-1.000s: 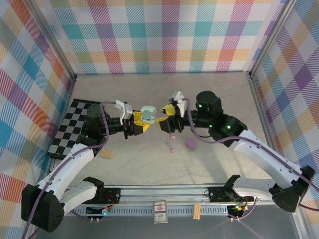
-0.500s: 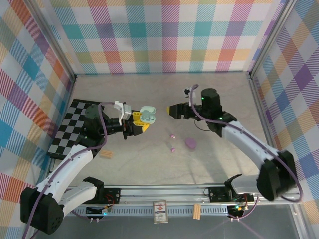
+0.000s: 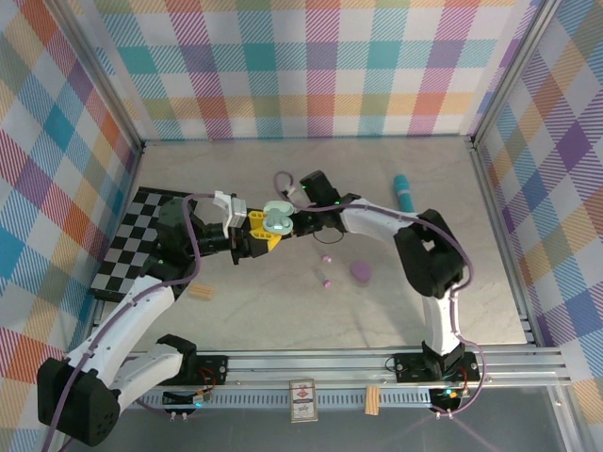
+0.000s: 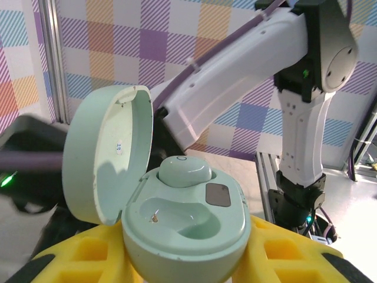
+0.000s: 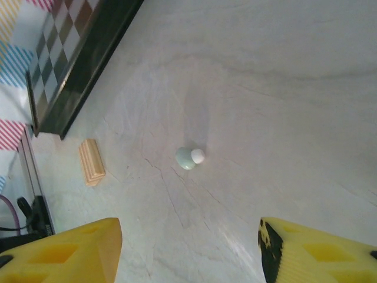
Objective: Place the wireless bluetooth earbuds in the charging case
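- Case (image 4: pixel 185 227), lid open, is grasped by left end effector (image 3: pixel 256 233)
- One mint earbud (image 4: pixel 184 171) sits in its slot; the other slot is empty
- Right end effector (image 5: pixel 188 247) is released, above a loose earbud (image 5: pixel 188 158) lying on the bench (image 5: pixel 294 88)

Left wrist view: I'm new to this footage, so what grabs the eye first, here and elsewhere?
A mint case, lid up, sits clamped in the left gripper with one earbud seated and the near slot empty. Ahead of the open right gripper, a second mint earbud lies on the table.
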Controlling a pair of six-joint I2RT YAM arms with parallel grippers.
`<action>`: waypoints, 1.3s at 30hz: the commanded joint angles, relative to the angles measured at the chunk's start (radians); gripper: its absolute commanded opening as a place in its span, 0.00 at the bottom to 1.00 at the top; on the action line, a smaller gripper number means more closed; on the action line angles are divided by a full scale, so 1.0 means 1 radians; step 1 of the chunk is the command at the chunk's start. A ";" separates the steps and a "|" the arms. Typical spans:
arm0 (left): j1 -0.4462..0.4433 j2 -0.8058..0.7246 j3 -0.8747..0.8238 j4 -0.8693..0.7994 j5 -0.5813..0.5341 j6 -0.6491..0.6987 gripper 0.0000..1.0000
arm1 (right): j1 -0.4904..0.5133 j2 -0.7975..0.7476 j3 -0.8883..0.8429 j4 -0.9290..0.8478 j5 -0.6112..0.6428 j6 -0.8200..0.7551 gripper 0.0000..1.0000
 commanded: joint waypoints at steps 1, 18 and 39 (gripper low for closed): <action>-0.001 -0.031 0.022 0.031 0.024 -0.010 0.35 | 0.037 0.086 0.135 -0.149 -0.002 -0.136 0.63; -0.001 -0.045 0.025 -0.012 0.011 0.004 0.35 | 0.172 0.456 0.651 -0.454 0.119 -0.333 0.61; -0.001 -0.044 0.015 0.005 0.007 -0.002 0.35 | 0.248 0.467 0.723 -0.642 0.397 -0.500 0.32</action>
